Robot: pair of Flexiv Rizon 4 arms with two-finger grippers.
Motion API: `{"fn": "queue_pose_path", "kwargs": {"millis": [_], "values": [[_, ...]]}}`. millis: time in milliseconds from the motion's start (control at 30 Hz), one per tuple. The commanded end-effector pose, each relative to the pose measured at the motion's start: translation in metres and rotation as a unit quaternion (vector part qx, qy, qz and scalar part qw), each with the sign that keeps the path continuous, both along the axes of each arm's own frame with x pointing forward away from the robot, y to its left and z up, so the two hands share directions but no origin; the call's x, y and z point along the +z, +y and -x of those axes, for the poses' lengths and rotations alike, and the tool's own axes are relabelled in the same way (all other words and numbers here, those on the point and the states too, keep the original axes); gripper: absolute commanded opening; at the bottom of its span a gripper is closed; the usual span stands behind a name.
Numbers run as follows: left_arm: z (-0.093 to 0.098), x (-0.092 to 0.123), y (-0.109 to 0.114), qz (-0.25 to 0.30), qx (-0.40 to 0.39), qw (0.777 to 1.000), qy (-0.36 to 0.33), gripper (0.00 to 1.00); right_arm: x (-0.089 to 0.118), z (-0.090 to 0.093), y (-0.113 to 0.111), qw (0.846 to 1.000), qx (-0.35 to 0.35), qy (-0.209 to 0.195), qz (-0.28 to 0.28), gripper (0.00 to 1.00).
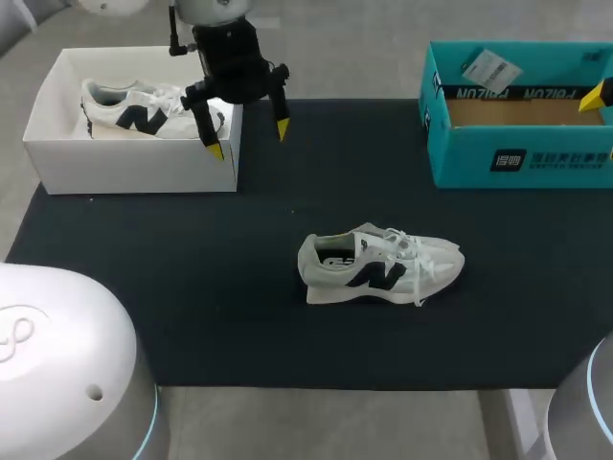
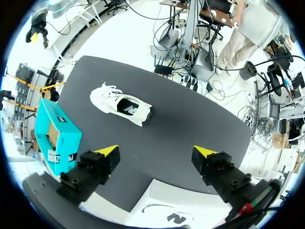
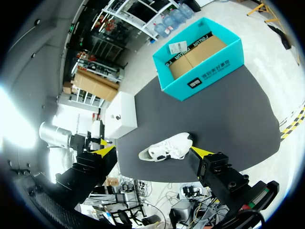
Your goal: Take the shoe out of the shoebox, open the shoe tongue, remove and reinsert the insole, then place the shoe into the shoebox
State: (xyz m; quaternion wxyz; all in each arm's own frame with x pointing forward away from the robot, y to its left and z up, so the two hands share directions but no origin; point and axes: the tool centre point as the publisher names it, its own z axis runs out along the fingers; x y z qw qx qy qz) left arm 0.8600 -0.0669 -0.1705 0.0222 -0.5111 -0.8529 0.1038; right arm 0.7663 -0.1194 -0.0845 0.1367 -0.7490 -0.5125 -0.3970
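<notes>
Now on the bench: a white shoe [image 1: 383,268] [image 2: 121,105] [image 3: 167,149] stands upright on its sole near the middle of the black-topped bench [image 1: 192,287], toe toward my right, nothing touching it.
White shoebox [image 1: 134,172] [image 2: 157,195] [image 3: 121,114]: open, at the far left corner; a second white shoe [image 1: 134,113] [image 2: 175,218] lies inside.
Teal box [image 1: 517,158] [image 2: 57,133] [image 3: 205,71]: open, at the far right, well apart from the shoe; a brown cardboard floor [image 1: 517,112] [image 3: 198,55] and a paper tag [image 1: 488,67] [image 3: 177,46] show inside.
Left fingers [image 1: 213,144] [image 2: 107,155]: spread wide, holding nothing, hanging over the White shoebox's right-hand wall, one yellow tip above the wall, the other just outside it.
Right fingers [image 1: 599,93] [image 3: 217,167]: spread apart and empty, high above the bench; the head view shows only one yellow tip, over the Teal box's right end.
</notes>
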Motion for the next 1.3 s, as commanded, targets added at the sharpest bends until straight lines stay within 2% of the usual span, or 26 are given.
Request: {"fn": "queue_pose_path", "kwargs": {"millis": [33, 233, 267, 500, 667, 933, 1000, 1100, 1133, 1300], "values": [[-0.004, -0.003, 0.027, 0.174, 0.311, 0.919, 0.171, 1.00, 0.000, -0.001, 0.001, 1.000, -0.001, 0.001, 0.001, 1.00], [0.015, 0.004, 0.045, 0.280, 0.405, 0.849, 0.190, 1.00, 0.000, -0.001, 0.001, 1.000, -0.001, 0.001, 0.001, 1.00], [0.020, 0.005, 0.046, 0.282, 0.412, 0.845, 0.191, 1.00, 0.000, -0.001, 0.001, 1.000, -0.001, 0.001, 0.001, 1.00], [0.049, 0.003, 0.055, 0.340, 0.510, 0.775, 0.151, 1.00, 0.000, -0.001, 0.001, 1.000, -0.001, 0.001, 0.001, 1.00], [0.058, -0.004, 0.057, 0.382, 0.583, 0.710, 0.103, 1.00, 0.000, -0.001, 0.001, 1.000, -0.001, 0.001, 0.001, 1.00], [0.064, -0.012, 0.062, 0.429, 0.635, 0.640, 0.050, 1.00, 0.000, -0.001, 0.001, 1.000, -0.001, 0.001, 0.001, 1.00], [0.066, -0.015, 0.063, 0.434, 0.645, 0.627, 0.052, 1.00, 0.000, -0.001, 0.001, 1.000, -0.001, 0.001, 0.001, 1.00], [0.069, -0.020, 0.063, 0.425, 0.656, 0.619, 0.080, 1.00, 0.000, -0.001, 0.001, 1.000, -0.001, 0.001, 0.001, 1.00], [0.071, -0.021, 0.062, 0.426, 0.643, 0.631, 0.087, 1.00, 0.000, -0.001, 0.001, 1.000, -0.001, 0.001, 0.001, 1.00], [0.071, -0.021, 0.062, 0.426, 0.643, 0.631, 0.087, 1.00, 0.000, -0.001, 0.001, 1.000, -0.001, 0.001, 0.001, 1.00]]}}
